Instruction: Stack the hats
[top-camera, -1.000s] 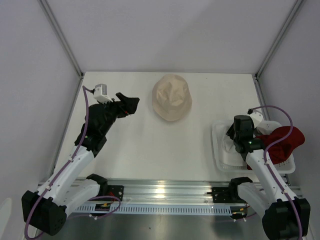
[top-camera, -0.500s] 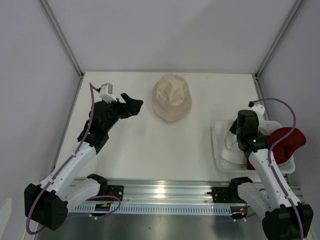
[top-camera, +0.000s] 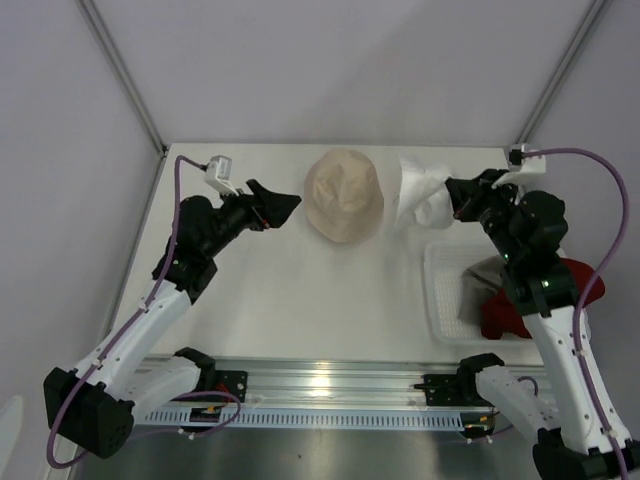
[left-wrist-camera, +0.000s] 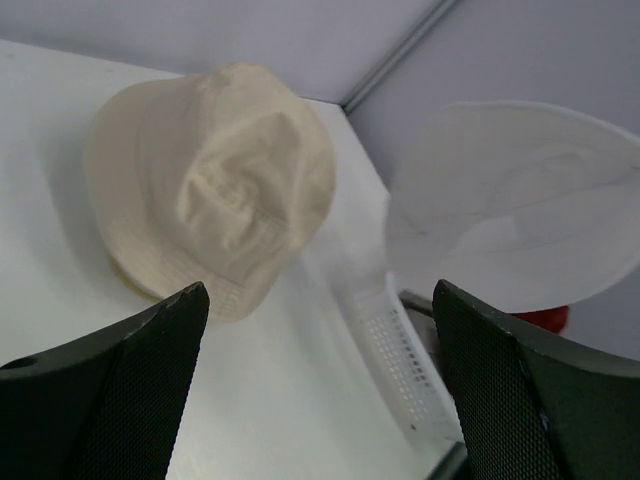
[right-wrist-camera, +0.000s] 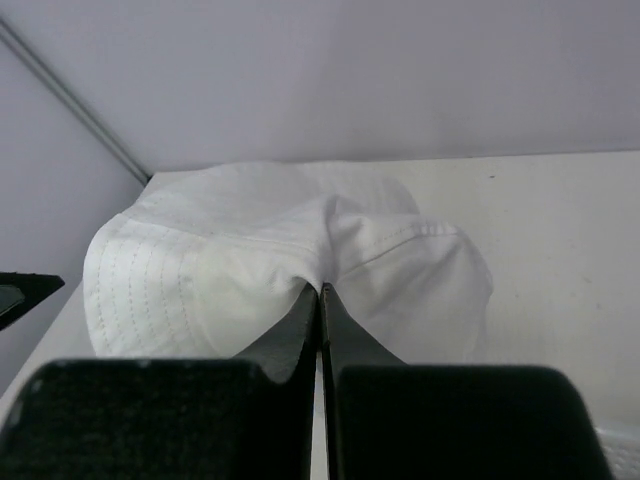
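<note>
Our right pincer (top-camera: 455, 204) is clamping shut on a fold of the white hat (top-camera: 420, 195), holding it above the bench's far right corner. Our left pincer (top-camera: 283, 207) is gaping empty beside the beige hat (top-camera: 344, 195) at the far edge. We are judging the hats light and floppy, so we are favouring the brim as the place to grip.
</note>
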